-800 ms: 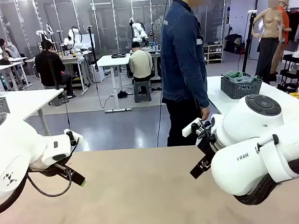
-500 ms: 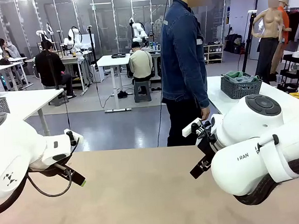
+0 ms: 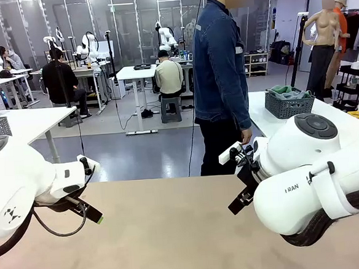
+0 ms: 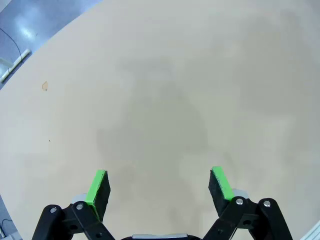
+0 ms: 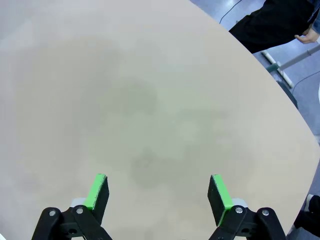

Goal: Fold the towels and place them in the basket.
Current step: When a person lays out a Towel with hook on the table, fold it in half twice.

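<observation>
Both tools hang spread wide and empty, left tool (image 4: 159,184) and right tool (image 5: 158,189), over my desk (image 3: 174,233). The basket (image 3: 290,107), towels (image 3: 285,91) heaped inside, sits on the side table (image 3: 261,113) beyond the person (image 3: 220,76) — reaching there could strike them.

A person (image 3: 220,76) in a denim jacket stands side-on at the far edge of a beige table (image 3: 174,233). Farther back, 2 seated people (image 3: 168,77) face away, near a white desk (image 3: 133,72).
</observation>
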Available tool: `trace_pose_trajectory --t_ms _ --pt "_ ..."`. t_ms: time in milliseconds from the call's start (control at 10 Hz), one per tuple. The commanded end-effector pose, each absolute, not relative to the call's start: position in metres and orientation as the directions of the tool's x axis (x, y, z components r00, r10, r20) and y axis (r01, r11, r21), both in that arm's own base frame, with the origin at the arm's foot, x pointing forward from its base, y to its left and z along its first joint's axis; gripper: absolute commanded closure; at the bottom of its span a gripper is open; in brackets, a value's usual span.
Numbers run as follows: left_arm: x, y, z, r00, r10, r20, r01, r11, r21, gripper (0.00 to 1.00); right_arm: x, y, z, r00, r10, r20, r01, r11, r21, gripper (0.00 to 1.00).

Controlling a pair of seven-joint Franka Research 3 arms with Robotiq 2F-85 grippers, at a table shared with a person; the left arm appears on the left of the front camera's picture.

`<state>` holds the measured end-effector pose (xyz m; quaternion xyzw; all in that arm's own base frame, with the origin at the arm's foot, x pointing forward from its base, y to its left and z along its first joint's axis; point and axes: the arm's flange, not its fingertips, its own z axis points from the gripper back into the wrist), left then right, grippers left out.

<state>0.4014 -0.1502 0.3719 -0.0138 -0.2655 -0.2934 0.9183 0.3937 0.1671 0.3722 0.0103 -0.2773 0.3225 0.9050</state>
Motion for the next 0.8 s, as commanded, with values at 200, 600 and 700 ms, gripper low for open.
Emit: trace_pose_trajectory --t_ms 200,600,700 --pt "0.405 -0.148 0.394 0.676 -0.556 0.484 0.567 0.812 0.14 0.0 0.401 0.161 0.397 0.661 0.537 0.524 -0.563 0.817 -0.126 0.0" --pt "0.393 -0.117 0.526 0.681 -0.588 0.436 0.629 0.775 0.064 0.0 0.39 0.115 0.542 0.686 0.513 0.516 -0.556 0.827 -0.084 0.0" --pt "0.381 -0.103 0.566 0.678 -0.584 0.446 0.639 0.769 0.035 0.0 0.381 0.096 0.58 0.685 0.48 0.548 -0.537 0.841 -0.065 0.0"
